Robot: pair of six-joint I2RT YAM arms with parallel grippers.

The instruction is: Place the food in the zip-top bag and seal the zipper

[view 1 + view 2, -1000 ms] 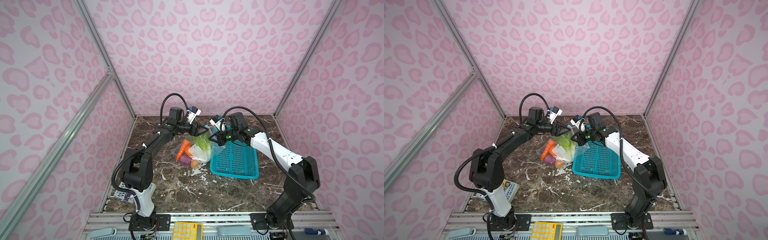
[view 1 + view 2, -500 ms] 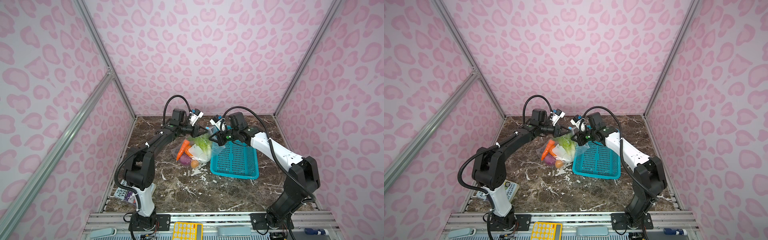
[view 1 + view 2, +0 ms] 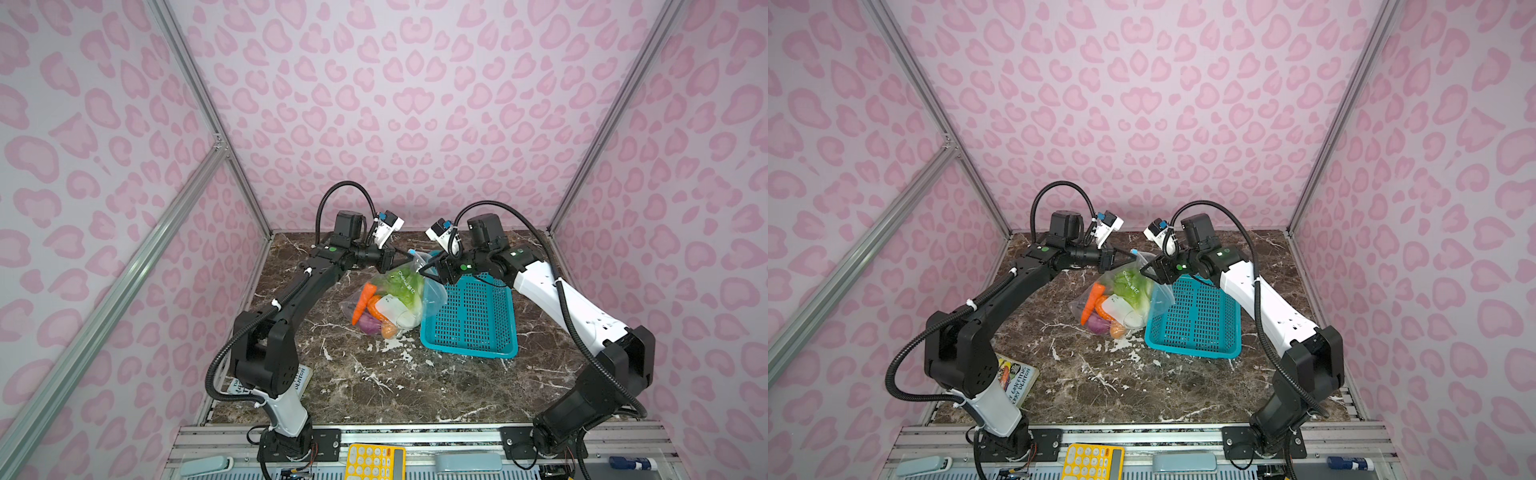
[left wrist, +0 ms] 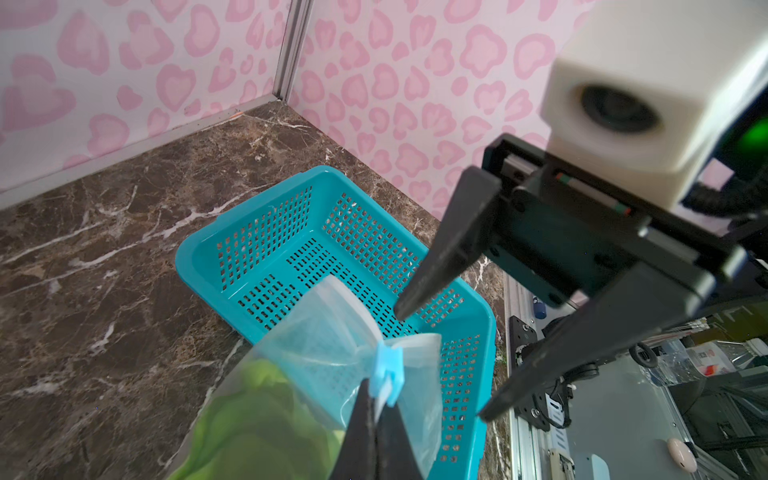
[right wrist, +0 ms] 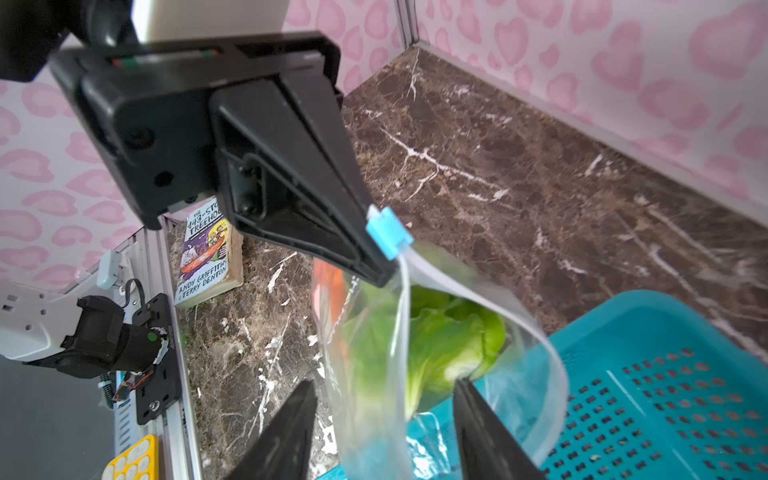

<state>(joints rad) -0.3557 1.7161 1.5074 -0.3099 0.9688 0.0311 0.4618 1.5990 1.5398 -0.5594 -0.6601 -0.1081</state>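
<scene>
Right end effector (image 4: 438, 363) newly wide, left end effector (image 5: 376, 266) on zipper (image 5: 388, 232)

The left arm (image 3: 266, 345) hides most of the book (image 3: 302, 378), and the right wrist view blurs the zip-top bag (image 5: 365, 353).

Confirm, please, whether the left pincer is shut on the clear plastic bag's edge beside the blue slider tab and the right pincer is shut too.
Not quite: the right pincer is open, jaws apart with the clear plastic bag between them, per the right wrist view. The left pincer is shut beside the blue slider tab.
</scene>
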